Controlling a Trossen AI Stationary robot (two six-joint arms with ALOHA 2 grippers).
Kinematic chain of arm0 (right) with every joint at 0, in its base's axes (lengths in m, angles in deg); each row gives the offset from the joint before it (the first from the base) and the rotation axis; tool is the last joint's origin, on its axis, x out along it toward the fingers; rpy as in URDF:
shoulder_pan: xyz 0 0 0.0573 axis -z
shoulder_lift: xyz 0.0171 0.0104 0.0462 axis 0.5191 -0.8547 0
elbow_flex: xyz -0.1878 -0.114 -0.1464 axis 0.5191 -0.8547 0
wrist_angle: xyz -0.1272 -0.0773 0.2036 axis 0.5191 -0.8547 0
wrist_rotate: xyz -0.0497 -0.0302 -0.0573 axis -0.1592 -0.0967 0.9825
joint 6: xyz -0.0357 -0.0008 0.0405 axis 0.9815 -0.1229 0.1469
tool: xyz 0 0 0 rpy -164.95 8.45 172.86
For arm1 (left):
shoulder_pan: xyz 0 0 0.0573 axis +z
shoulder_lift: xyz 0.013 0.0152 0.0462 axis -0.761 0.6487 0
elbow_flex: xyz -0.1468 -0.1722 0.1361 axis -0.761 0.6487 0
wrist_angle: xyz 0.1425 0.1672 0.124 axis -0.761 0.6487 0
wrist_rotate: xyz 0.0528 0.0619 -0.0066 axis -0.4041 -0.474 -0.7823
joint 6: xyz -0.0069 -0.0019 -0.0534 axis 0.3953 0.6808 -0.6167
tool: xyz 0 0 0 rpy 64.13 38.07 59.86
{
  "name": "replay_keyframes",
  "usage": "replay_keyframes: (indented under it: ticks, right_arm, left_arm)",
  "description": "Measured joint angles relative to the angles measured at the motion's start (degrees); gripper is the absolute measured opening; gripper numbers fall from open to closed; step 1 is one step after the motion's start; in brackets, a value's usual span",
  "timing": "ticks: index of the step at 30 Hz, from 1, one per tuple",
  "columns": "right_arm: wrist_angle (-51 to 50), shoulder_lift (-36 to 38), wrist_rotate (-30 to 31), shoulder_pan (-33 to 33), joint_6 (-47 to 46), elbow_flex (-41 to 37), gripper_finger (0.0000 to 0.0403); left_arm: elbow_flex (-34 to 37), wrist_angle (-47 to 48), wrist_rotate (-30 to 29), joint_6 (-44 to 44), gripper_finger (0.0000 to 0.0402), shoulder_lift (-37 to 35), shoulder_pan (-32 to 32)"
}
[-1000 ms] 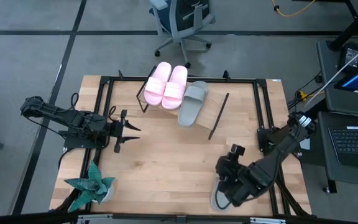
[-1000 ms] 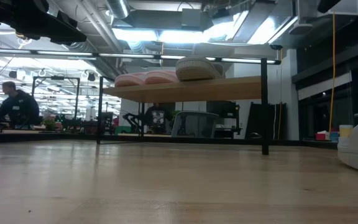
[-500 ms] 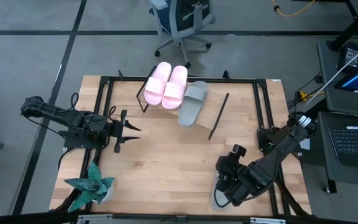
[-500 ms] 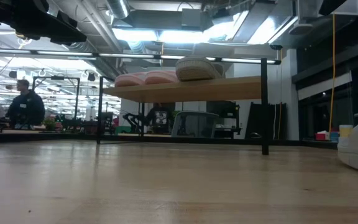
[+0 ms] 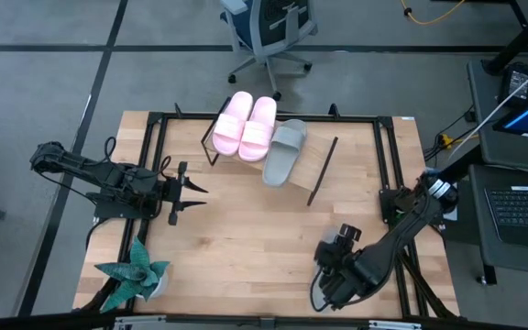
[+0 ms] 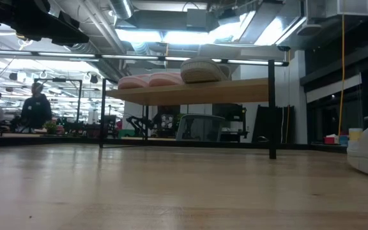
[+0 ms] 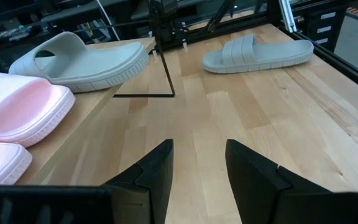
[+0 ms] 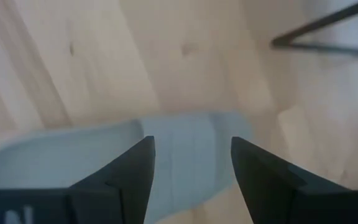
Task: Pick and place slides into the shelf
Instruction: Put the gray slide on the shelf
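High view. Slanted light wood shelf [image 5: 314, 163] on a thin black frame, upper centre of the frame. Contents: pale pink foam slide pair [image 5: 246, 125], side by side at the shelf's left end; one grey-green foam slide [image 5: 284, 151] just right of them, angled; the right part of the board bare. Left gripper [image 5: 187, 192], left of centre, fingers parted, holding nothing. Right gripper [image 5: 324, 290], lower right, directly over the second grey-green foam slide [image 5: 317, 295], which shows only as a sliver under the arm. Teal artificial plant [image 5: 134, 274], lower left corner of the table. Grey office chair [image 5: 266, 27], top centre, on the floor beyond the table.

Low view. Shelf board seen edge-on across the upper middle, pink pair and grey-green slide on top. Pale slide edge at the far right. A person stands in the room at far left.

Left wrist view. Fingers apart over bare wood; pink pair at left, grey-green slide at upper left, the loose slide lying flat at upper centre-right.

Right wrist view. Fingers wide, straddling the loose slide's strap from above; contact cannot be told.
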Motion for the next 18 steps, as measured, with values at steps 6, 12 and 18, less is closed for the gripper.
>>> replay_keyframes:
  ticks: [6,12,18]
  right_arm:
    - [1.08,-1.86,-9.02,-0.02,-1.86,-0.02,0.0213]
    - [3.43,-1.9,-14.89,0.0,-6.81,-0.02,0.0213]
    - [4.96,-1.9,-15.25,0.0,-10.76,-0.02,0.0213]
  left_arm:
    - [0.01,-0.02,0.0,-0.01,0.0139,0.0,-0.01]
    - [0.01,-0.02,0.0,0.0,0.0139,-0.02,0.0]
    - [0.0,-0.01,0.0,0.0,0.0139,0.0,0.0]
